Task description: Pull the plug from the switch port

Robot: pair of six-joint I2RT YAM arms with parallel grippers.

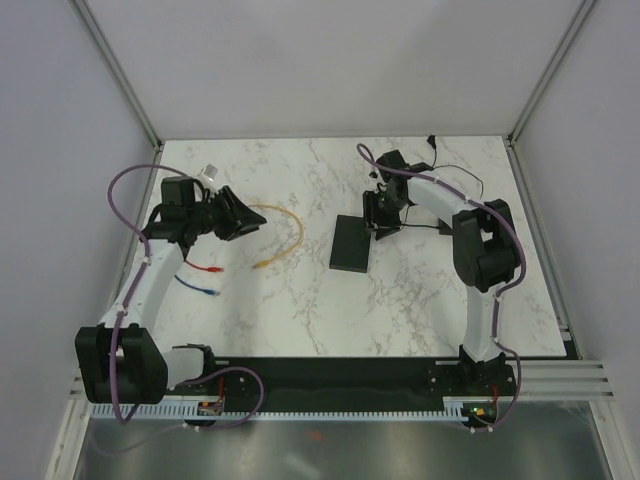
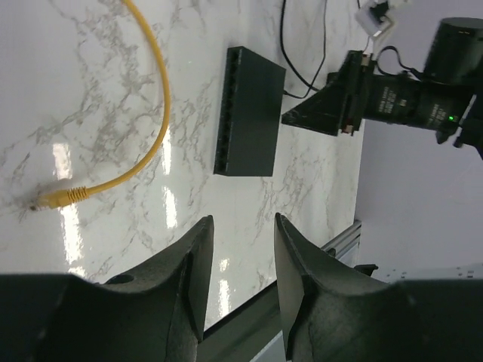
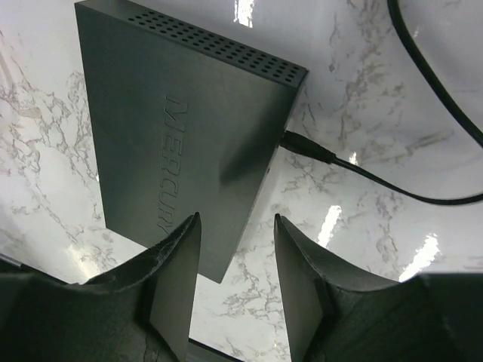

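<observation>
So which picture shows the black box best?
The right wrist view: the black box fills the picture, close enough to read MERCURY on top and see its vent holes. The left wrist view shows the box smaller, with its ports along one edge. The top view shows only a small dark rectangle.

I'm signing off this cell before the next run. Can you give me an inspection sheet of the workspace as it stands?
Surface: marble table, glossy, no spills seen.
Job's things: black switch lying flat; yellow cable loose on the table, its plug apart from the switch.
Clutter: red lead and blue lead beside the left arm.
Hands: left hand open and empty; right hand open above the switch, empty.
Cables: black power cable plugged into the switch's side.
Surroundings: white walls; nothing else seen.
</observation>
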